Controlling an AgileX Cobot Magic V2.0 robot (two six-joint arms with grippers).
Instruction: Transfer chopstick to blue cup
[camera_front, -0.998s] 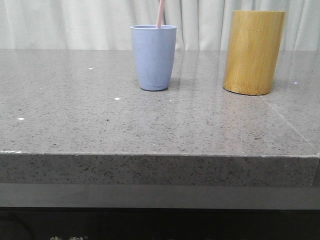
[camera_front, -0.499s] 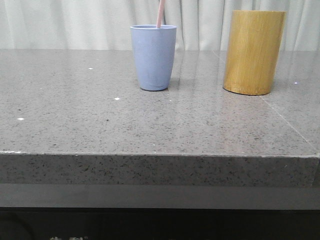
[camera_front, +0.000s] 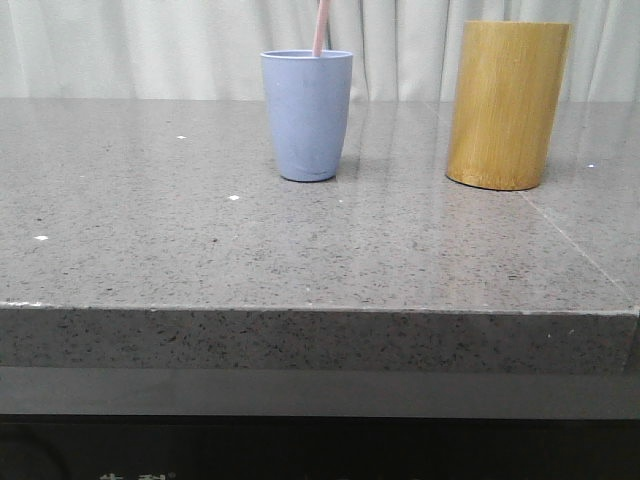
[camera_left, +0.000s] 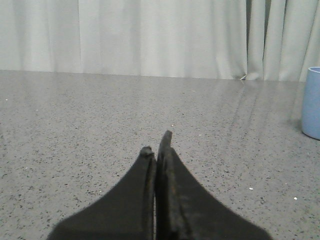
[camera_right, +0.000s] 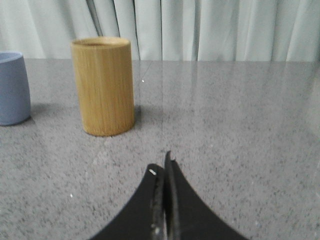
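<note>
The blue cup (camera_front: 307, 115) stands upright on the grey stone table in the front view, left of the bamboo holder. A pale pink chopstick (camera_front: 321, 28) sticks up out of the cup, leaning slightly right. The cup's edge shows in the left wrist view (camera_left: 311, 102) and in the right wrist view (camera_right: 13, 88). My left gripper (camera_left: 157, 147) is shut and empty, low over the table, well apart from the cup. My right gripper (camera_right: 163, 166) is shut and empty, short of the holder. Neither gripper shows in the front view.
A tall yellow-brown bamboo cylinder holder (camera_front: 507, 105) stands right of the cup; it also shows in the right wrist view (camera_right: 103, 85). The table's front edge (camera_front: 320, 310) runs across the front view. Pale curtains hang behind the table.
</note>
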